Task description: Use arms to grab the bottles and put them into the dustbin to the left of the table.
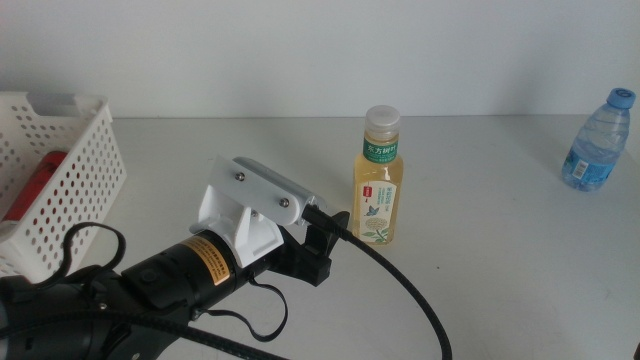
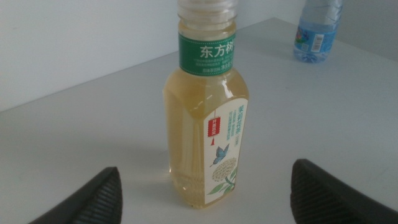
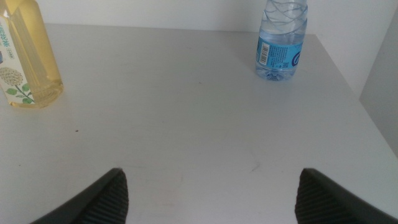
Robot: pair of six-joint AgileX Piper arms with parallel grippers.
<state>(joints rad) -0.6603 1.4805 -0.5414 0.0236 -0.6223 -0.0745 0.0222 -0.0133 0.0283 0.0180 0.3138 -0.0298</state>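
Done: red can lies in the dustbin.
Left gripper: spread, tea bottle ahead of the jaws (ungripped).
Right gripper: spread, waiting.
Left: water bottle.

The left arm's tool reaches in from seven o'clock, its tip just beside the upright tea bottle near centre. A water bottle stands well apart at two o'clock. At nine o'clock the white dustbin holds a red can on the light worktop.
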